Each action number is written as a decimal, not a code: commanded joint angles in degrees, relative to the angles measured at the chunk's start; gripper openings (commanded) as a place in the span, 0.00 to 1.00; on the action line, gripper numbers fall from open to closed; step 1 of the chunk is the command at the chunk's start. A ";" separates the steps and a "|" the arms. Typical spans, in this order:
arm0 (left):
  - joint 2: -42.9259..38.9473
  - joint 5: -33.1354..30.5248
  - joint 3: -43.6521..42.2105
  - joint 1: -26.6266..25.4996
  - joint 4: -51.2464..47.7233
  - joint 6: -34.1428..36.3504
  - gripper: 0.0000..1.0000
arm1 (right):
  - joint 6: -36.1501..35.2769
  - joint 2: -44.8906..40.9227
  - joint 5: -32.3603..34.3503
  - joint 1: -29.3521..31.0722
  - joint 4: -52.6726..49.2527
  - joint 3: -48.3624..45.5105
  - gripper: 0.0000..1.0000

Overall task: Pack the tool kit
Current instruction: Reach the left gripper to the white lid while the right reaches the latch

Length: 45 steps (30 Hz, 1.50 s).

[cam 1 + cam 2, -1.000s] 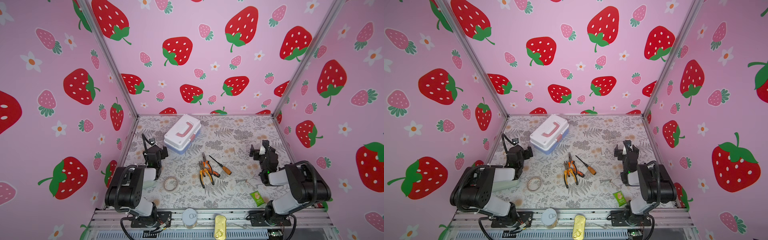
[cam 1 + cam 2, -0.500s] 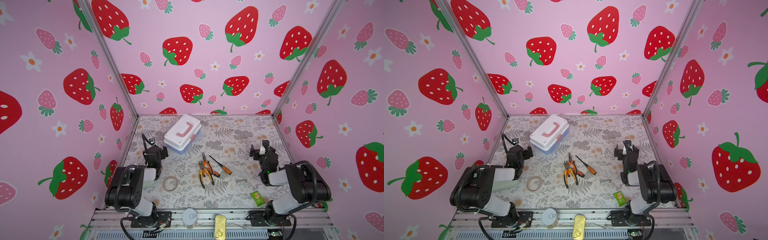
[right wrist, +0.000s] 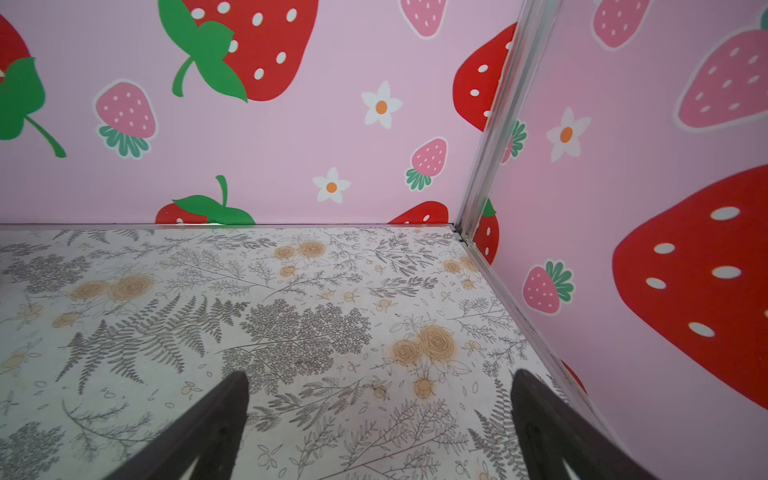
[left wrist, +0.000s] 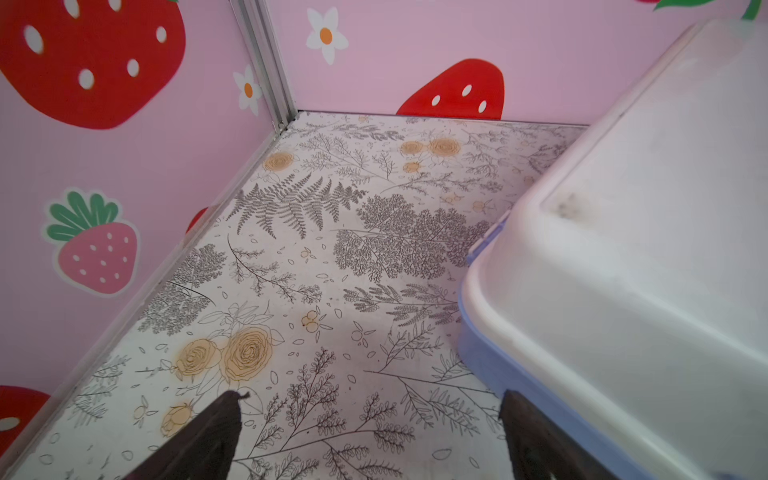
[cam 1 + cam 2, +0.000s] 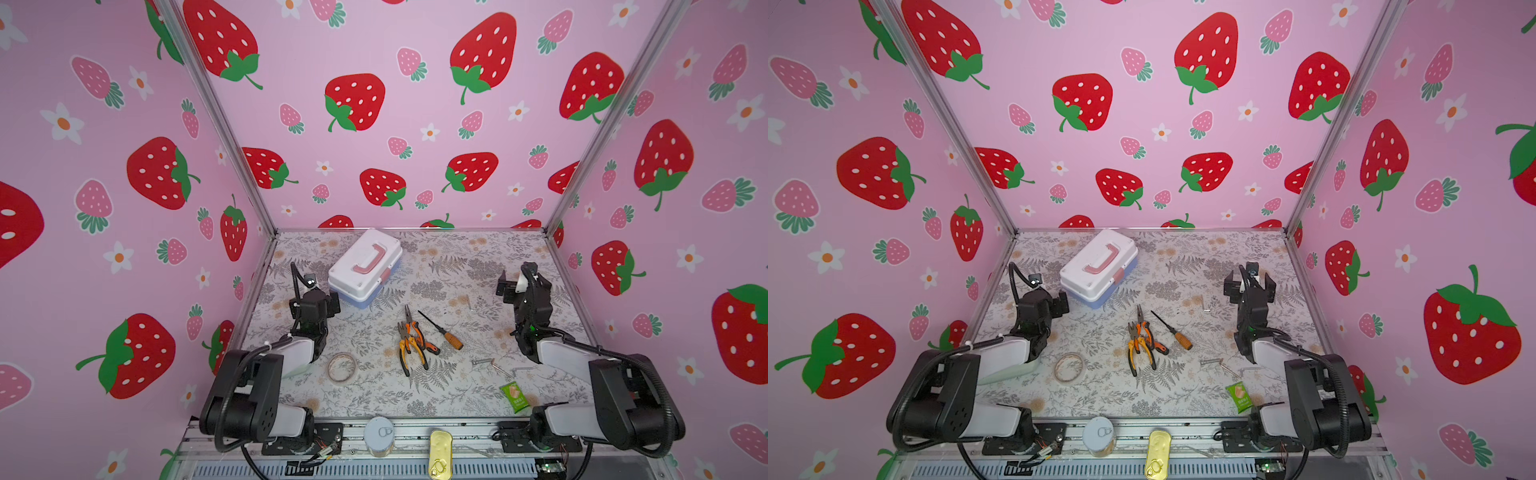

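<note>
The tool kit case (image 5: 365, 266) stands on the counter (image 5: 436, 257) with its white lid closed and the pink handle on top. It is turned at an angle, and its light blue base (image 4: 490, 365) shows under the lid.

The left arm (image 5: 313, 307) is just beside the near corner of the case. Its jaws are released and spread wide, with only the printed counter between them. In the left wrist view one dark finger (image 4: 536, 436) is right next to the blue base; I cannot tell if it touches.

The right arm (image 5: 532, 303) is well apart from the case, on the other side of the counter. Its jaws are also released and hold nothing.

The tools lie outside the case, in both top views nearer to the robot than the case and a little to its right. These are two pliers (image 5: 411, 345) with orange handles that overlap each other, and just beside them a screwdriver (image 5: 442, 330). Further from the case lie the hex keys (image 5: 492, 365).

A ring of tape (image 5: 341, 368) lies in front of the case, near the left arm. A green packet (image 5: 515, 397) lies beyond the hex keys, far from the case.
</note>
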 commanded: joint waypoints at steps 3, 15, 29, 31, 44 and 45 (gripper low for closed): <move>-8.81 -14.73 11.46 -0.65 -23.58 -14.09 0.99 | 5.19 2.37 -2.02 3.90 -16.66 10.96 0.99; 10.50 7.70 41.00 7.00 -40.57 -22.06 0.99 | 12.84 15.51 -23.89 7.46 -31.03 22.89 0.58; 31.57 33.60 56.77 5.76 -39.22 -17.24 0.89 | 23.95 22.00 -31.71 7.86 -31.04 25.02 0.54; 32.57 34.15 56.77 4.82 -39.15 -17.27 0.89 | 24.88 22.04 -32.49 7.94 -30.66 25.24 0.54; 33.32 35.35 51.93 -6.11 -35.85 -21.62 0.91 | 26.75 20.26 -35.29 8.00 -31.04 26.99 0.53; 33.22 34.74 52.37 -6.59 -36.50 -21.49 0.91 | 26.60 19.71 -35.25 7.97 -31.04 26.69 0.53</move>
